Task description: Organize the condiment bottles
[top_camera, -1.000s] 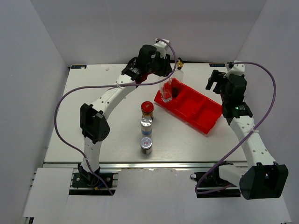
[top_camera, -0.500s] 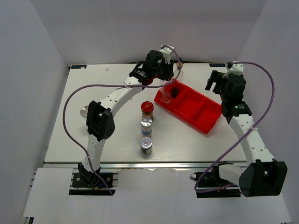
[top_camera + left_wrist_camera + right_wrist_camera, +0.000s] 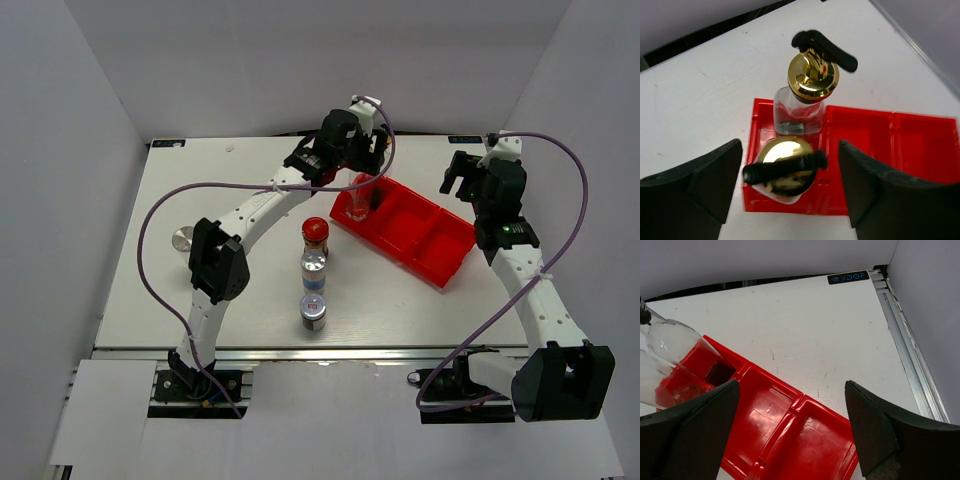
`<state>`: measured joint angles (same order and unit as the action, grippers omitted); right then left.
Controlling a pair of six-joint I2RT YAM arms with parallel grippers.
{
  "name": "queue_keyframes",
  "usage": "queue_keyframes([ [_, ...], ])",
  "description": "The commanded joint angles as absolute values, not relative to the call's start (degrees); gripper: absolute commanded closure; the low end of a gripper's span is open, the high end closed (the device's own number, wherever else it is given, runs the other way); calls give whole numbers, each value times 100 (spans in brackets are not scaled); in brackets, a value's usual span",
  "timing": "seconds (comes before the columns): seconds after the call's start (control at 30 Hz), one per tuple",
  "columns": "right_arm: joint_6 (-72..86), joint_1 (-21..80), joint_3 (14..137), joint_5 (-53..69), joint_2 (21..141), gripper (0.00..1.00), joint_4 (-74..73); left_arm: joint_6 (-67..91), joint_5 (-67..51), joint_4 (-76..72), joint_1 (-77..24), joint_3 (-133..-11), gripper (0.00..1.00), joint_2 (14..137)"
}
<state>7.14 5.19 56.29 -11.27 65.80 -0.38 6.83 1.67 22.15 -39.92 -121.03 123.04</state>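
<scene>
**Both spout bottles in tray end slot, left pincer wide open**

Left gripper (image 3: pixel 790 187): spread wide over the left-end compartment of the red tray (image 3: pixel 425 245), fingers (image 3: pixel 690 190) flanking the nearer pour-spout bottle (image 3: pixel 785 167) with a gap on each side, pinching nothing. Second pour-spout bottle (image 3: pixel 807 87): upright just behind it in the same compartment, close together, contact not resolvable. Likely reason for the wide stance: bottle standing on its own in the slot, grip not needed, plus room for the black spout levers.

Right gripper (image 3: pixel 790 435): also spread, nothing between the fingers, hovering past the tray's right end. Probably parked clear of the left arm.

Red-lidded jar (image 3: pixel 315 231): just off the tray's left corner, near side. In line beyond it, the shaker nearer the tray (image 3: pixel 314 265) and the shaker farther from the tray (image 3: pixel 314 312). All three outside the tray, so judged not yet sorted, two of five done.

Hard to see:
- Top view: spout bottles mostly under the left arm's wrist, only a patch of glass showing.
- Right wrist view: glass body cut off at the frame edge over the tray's left compartment.
- Bottle bases hidden, so flat seating unconfirmed.
- Small silver disc (image 3: pixel 181 238) well left of the tray: identity unclear.
- Labels too small to read.
</scene>
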Motion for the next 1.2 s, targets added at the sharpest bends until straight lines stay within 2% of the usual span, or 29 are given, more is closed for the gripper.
queue_keyframes([
  [0.0, 694, 475, 5748, -1046, 6583, 11, 53, 615, 308, 2232, -4078, -12357, 9, 12006],
  [0.13, 677, 475, 5783, -914, 6592, 11, 9, 624, 360, 2267, -4078, -12366, 7, 11927],
  [0.17, 633, 475, 5801, -810, 6592, 11, 9, 633, 386, 2294, -4078, -12375, 2, 11883],
  [0.33, 396, 475, 5801, -169, 6557, 10, 9, 650, 422, 2426, -4078, -12393, 2, 11690],
  [0.5, -270, 536, 5818, 1693, 6487, 11, -307, 659, 272, 2461, -4087, -12139, 2, 11225],
  [0.57, -684, 772, 5810, 2003, 6399, 10, -456, 685, 343, 2382, -4087, -11787, 2, 10856],
  [0.73, -1519, 1816, 5731, 1846, 6179, 11, -922, 826, 518, 2259, -4087, -11049, 2, 10118],
  [0.93, -1776, 3084, 5695, 1547, 6170, 11, -1327, 1221, 1396, 1715, -4087, -9047, 2, 8589],
  [1.03, -1425, 3471, 5660, 1530, 6214, 11, -1301, 1476, 2379, 1258, -4087, -7676, 2, 7631],
  [1.17, -1082, 4129, 5599, 819, 6345, 11, -1099, 1949, 3986, 1317, -4026, -6305, 2, 6821],
])
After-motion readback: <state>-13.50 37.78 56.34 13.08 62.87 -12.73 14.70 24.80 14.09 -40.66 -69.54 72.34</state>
